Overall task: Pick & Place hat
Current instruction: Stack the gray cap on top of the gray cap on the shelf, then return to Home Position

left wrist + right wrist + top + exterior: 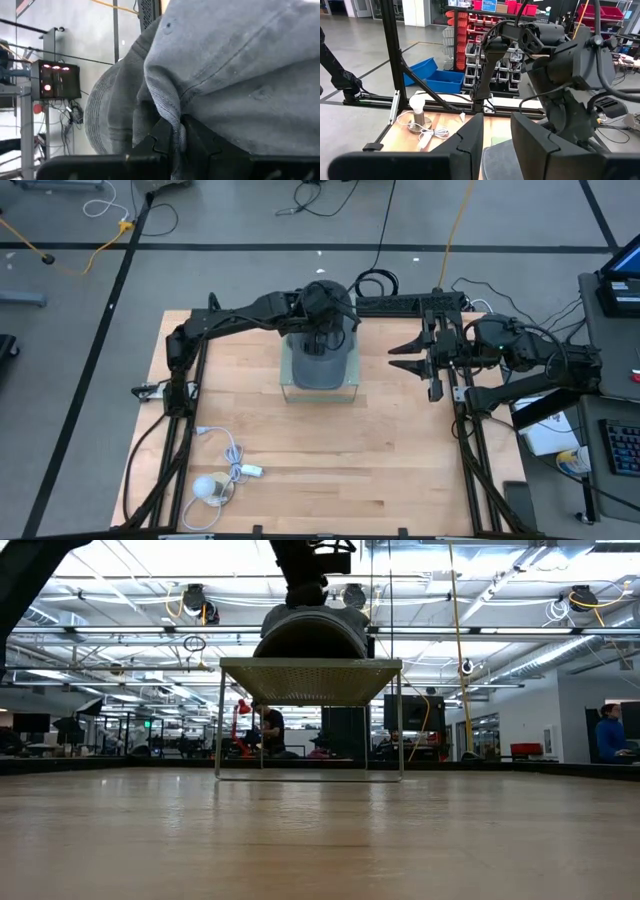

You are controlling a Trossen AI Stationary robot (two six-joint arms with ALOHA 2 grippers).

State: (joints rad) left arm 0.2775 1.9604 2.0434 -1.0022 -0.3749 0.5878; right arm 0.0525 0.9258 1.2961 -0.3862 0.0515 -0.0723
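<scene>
The left end effector (322, 338) was closed on the hat (322, 363), pinching a fold of its grey fabric between the two fingers (160, 142), as the left wrist view showed plainly. The hat sat on top of a small wire-mesh stand (310, 678) toward the far middle of the wooden worktop (330, 470). In the low view the hat's rounded crown (312, 638) rested on the stand's flat mesh top, with the left arm coming down onto it from above. The stand's thin legs stood on the worktop.

The right end effector (425, 358) waited well apart from the hat, near the worktop's right edge at about the same depth. Its fingers (465, 145) stood a little apart with nothing between them, and they pointed across toward the left arm and the hat.

Near the front left corner of the worktop lay a light bulb (206, 487) on a small base, with its white cord (235, 457) looped beside it. A person (270, 730) sat far back in the room beyond the worktop, seen under the stand.
</scene>
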